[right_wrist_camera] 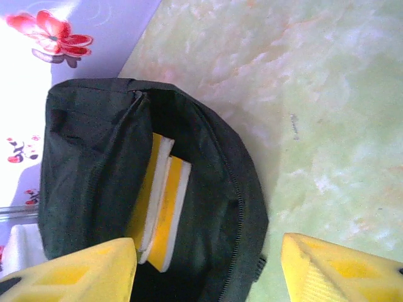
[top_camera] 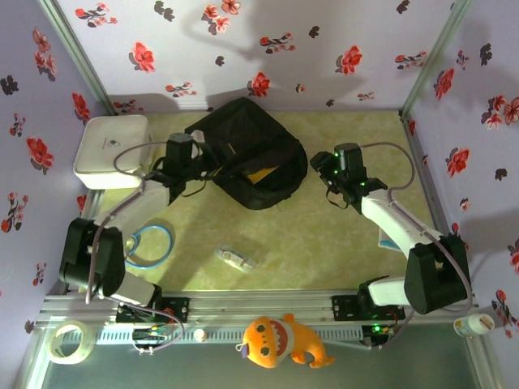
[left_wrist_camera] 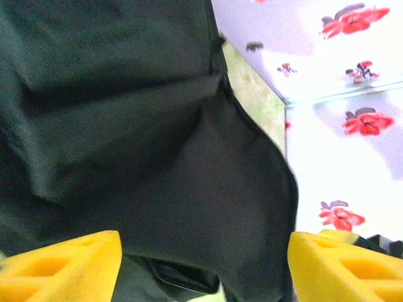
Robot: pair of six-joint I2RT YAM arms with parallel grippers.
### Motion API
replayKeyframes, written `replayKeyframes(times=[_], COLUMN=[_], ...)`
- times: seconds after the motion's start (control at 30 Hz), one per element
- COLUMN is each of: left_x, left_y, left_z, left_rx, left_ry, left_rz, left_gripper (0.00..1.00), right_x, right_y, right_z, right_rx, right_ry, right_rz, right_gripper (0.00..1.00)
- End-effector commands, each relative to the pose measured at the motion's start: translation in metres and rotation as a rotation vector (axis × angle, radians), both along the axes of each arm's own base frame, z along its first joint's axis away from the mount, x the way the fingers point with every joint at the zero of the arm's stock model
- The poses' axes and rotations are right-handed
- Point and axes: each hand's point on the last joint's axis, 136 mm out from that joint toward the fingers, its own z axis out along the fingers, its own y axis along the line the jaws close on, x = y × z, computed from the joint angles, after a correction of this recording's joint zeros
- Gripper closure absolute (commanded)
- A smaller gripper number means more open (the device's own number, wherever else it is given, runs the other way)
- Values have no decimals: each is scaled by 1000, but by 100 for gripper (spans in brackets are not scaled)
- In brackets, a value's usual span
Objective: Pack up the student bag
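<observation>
As the student bag [top_camera: 247, 158] sits between them, left tool [left_wrist_camera: 204, 251], spread, is closest against its fabric; right tool [right_wrist_camera: 209, 251], spread, faces its open mouth.

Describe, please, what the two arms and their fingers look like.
The left arm and right arm have white links with black joint housings, each trailing a grey cable. Green lights glow on the right wrist. The fingers are yellow, with triangular recesses.

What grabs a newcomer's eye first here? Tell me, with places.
The black student bag lies open at the far middle of the table, with yellow-and-white book-like slabs standing inside. An orange plush toy sits at the near edge, and a white case rests at far left.
</observation>
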Motion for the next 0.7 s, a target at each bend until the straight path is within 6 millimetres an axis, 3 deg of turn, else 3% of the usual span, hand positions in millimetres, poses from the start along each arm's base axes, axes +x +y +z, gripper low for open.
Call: replayKeyframes(times=[0.0, 0.13, 0.23, 0.4, 0.53, 0.67], left_x=[-9, -13, -12, 4, 20, 32], left_y=[39, 73, 82, 67, 55, 52], left_z=[-9, -34, -55, -77, -90, -100], left_rx=[153, 201, 184, 108, 56, 55], left_ry=[-1, 73, 137, 203, 241, 253], left_rz=[66, 157, 172, 104, 80, 80], left_gripper=[21, 16, 17, 26, 40, 46], right_x=[-1, 0, 1, 0, -1, -1], right_y=[-7, 3, 14, 31, 42, 65], right_z=[13, 18, 23, 27, 27, 32], right_rx=[-60, -60, -68, -64, -50, 1], right_ry=[-24, -36, -44, -55, -59, -99], right_rz=[-1, 37, 74, 125, 158, 262], right_gripper=[37, 35, 35, 35, 35, 35])
